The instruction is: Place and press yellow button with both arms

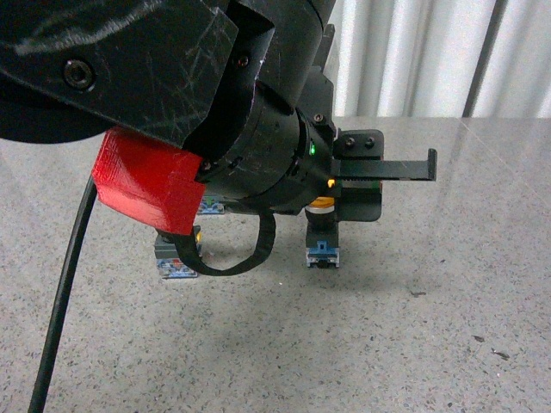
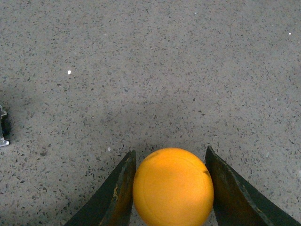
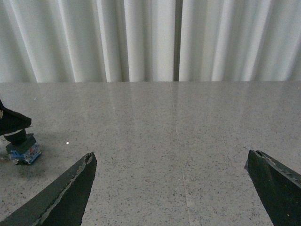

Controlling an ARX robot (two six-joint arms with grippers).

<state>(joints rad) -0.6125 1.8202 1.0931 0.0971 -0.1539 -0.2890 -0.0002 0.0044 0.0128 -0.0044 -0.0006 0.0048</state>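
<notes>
The left black pincer (image 2: 170, 151) clamps the yellow mushroom-capped push-button (image 2: 173, 188), steadying it upright on the speckled grey table (image 2: 150, 70), while the right black pincer (image 3: 170, 155) hangs wide apart, seemingly free for pressing.

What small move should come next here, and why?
Probably swing the right gripper toward the yellow button. The left gripper clasps its cap, and the base seems to stand on the table, so it looks placed. The right gripper hangs open and empty, away from it.
</notes>
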